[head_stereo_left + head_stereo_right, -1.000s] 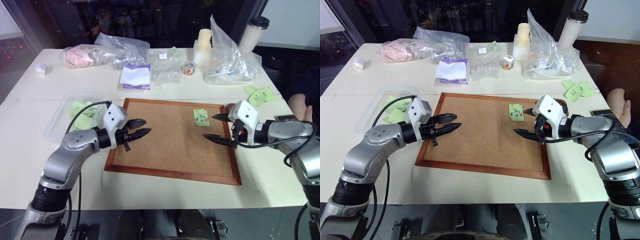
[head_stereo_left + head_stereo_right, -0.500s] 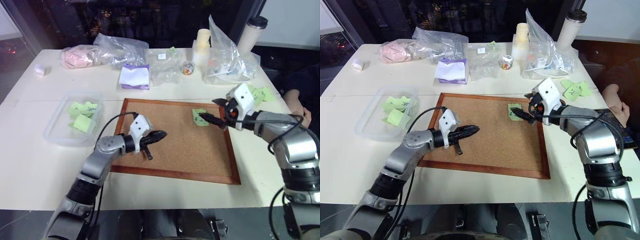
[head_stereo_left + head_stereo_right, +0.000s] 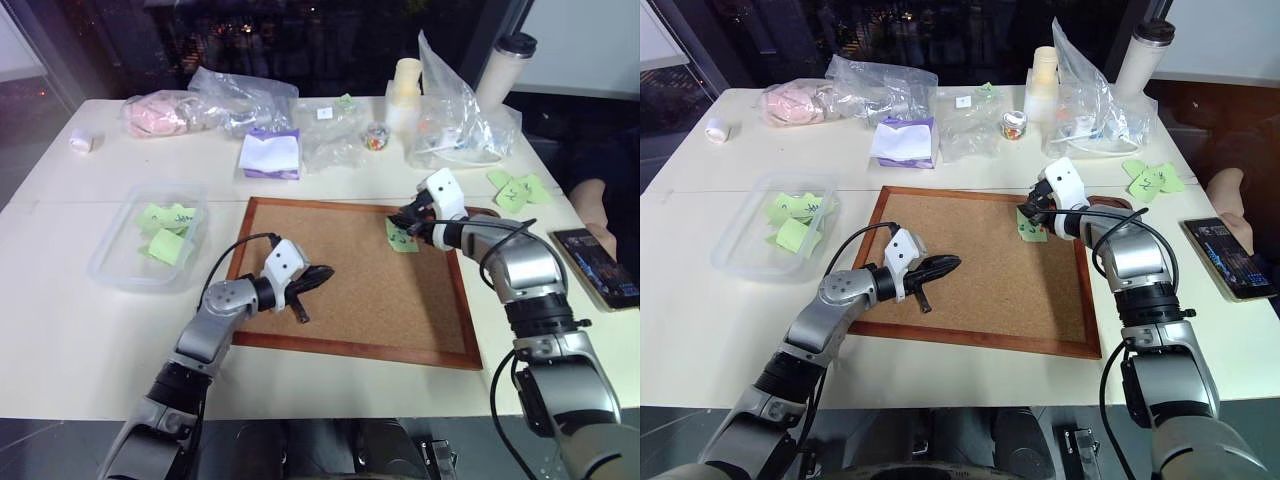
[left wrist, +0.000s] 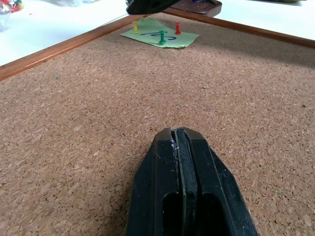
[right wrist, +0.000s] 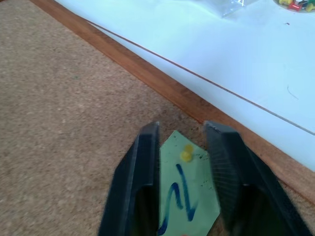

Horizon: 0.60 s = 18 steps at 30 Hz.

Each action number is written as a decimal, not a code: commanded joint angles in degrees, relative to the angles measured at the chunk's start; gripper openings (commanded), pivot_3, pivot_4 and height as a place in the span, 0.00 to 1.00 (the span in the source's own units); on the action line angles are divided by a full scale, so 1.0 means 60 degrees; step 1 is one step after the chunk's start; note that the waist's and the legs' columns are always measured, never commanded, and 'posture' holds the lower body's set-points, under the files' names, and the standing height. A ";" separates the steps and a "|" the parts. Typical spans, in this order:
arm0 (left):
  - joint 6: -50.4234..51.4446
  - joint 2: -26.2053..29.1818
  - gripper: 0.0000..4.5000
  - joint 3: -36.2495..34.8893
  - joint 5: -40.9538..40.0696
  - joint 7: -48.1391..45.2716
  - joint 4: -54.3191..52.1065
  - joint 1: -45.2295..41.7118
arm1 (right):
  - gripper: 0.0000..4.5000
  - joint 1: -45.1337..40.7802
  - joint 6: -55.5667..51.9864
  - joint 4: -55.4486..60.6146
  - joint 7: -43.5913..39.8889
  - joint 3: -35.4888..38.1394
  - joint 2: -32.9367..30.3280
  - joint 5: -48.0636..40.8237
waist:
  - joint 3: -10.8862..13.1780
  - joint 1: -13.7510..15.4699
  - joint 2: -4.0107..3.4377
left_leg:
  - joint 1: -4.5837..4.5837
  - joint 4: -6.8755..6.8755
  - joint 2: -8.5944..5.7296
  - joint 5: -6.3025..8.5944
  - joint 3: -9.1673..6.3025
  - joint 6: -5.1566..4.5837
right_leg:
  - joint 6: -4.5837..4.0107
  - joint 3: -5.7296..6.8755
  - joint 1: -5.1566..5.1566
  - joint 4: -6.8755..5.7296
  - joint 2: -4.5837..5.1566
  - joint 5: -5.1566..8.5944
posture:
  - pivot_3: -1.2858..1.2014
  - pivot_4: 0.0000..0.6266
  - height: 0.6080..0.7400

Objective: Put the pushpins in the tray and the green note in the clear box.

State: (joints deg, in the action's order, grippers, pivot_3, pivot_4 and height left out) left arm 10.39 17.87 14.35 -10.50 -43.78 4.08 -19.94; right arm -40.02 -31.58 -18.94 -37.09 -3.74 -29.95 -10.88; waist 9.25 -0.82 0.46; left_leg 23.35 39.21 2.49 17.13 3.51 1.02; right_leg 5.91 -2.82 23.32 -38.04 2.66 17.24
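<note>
The green note (image 3: 400, 238) lies on the cork board (image 3: 350, 300), fixed by a yellow pushpin (image 5: 186, 153), a green pushpin (image 4: 162, 38) and a red pushpin (image 4: 177, 28). My right gripper (image 5: 182, 132) hovers over the note's far corner, open, one finger on each side of the yellow pin without touching it. My left gripper (image 4: 175, 135) is shut and empty, low over the board's left part (image 3: 322, 272). The dark brown tray (image 4: 197, 6) sits just past the board's right frame. The clear box (image 3: 115, 262), left of the board, holds several green notes.
Plastic bags (image 3: 455, 115), a white and purple paper pad (image 3: 270, 153), a small jar of pins (image 3: 376, 137) and a cup (image 3: 505, 65) crowd the table's far side. More green notes (image 3: 515, 190), a phone (image 3: 598, 265) and a person's hand (image 3: 1230, 195) are at the right.
My right gripper reached forward and left to the note, and its jaws narrowed around the yellow pin. My left gripper came down to the board and closed, then stayed still.
</note>
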 commanded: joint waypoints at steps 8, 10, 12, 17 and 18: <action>0.0117 0.0051 0.00 -0.0005 0.0106 0.0047 -0.0244 0.0348 | 0.37 -0.0350 0.0769 -0.1012 -0.0346 0.0040 0.0205 0.0386 | 0.0000 -0.0028 -0.0001 | 0.0000 0.0000 0.0001 0.0000 0.0000 0.0000 | 0.0000 -0.0001 0.0000 -0.0002 -0.0001 0.0000 | 0.52 0.24 1.00; 0.0126 0.0053 0.00 -0.0011 0.0117 0.0048 -0.0287 0.0382 | 0.37 -0.0340 0.0863 -0.1151 -0.0403 0.0033 0.0231 0.0433 | -0.0001 -0.0031 -0.0001 | -0.0001 0.0000 0.0002 0.0000 0.0000 0.0000 | 0.0000 -0.0001 0.0000 -0.0002 -0.0001 0.0000 | 0.52 0.24 1.00; 0.0114 0.0057 0.00 -0.0017 0.0142 0.0053 -0.0269 0.0391 | 0.37 -0.0364 0.0964 -0.1367 -0.0456 0.0028 0.0272 0.0480 | -0.0001 -0.0032 -0.0001 | -0.0002 0.0000 0.0002 0.0000 0.0000 0.0000 | 0.0000 0.0000 0.0000 -0.0002 -0.0001 0.0000 | 0.52 0.24 1.00; 0.0134 0.0071 0.00 0.0001 0.0197 0.0073 -0.0187 0.0458 | 0.01 -0.0423 0.1078 -0.1473 -0.0540 0.0024 0.0340 0.0554 | -0.0003 -0.0038 -0.0005 | -0.0004 -0.0001 0.0003 0.0000 0.0001 0.0000 | 0.0000 -0.0001 -0.0001 -0.0003 -0.0002 0.0000 | 0.52 0.24 1.00; 0.0164 0.0066 0.00 0.0012 0.0208 0.0077 -0.0176 0.0487 | 0.01 -0.0421 0.1072 -0.1431 -0.0553 0.0034 0.0348 0.0551 | -0.0004 -0.0039 -0.0006 | -0.0004 -0.0001 0.0003 0.0000 0.0001 0.0000 | 0.0000 -0.0001 -0.0001 -0.0004 -0.0002 0.0000 | 0.52 0.24 1.00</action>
State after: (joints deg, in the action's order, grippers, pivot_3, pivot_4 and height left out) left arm 10.71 17.97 13.85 -10.09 -43.32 2.58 -18.38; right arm -41.29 -25.55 -27.84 -40.06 -3.96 -27.97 -7.71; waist 9.23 -1.06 0.43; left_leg 23.32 39.20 2.51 17.13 3.52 1.02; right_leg 5.91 -2.82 23.31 -38.07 2.65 17.24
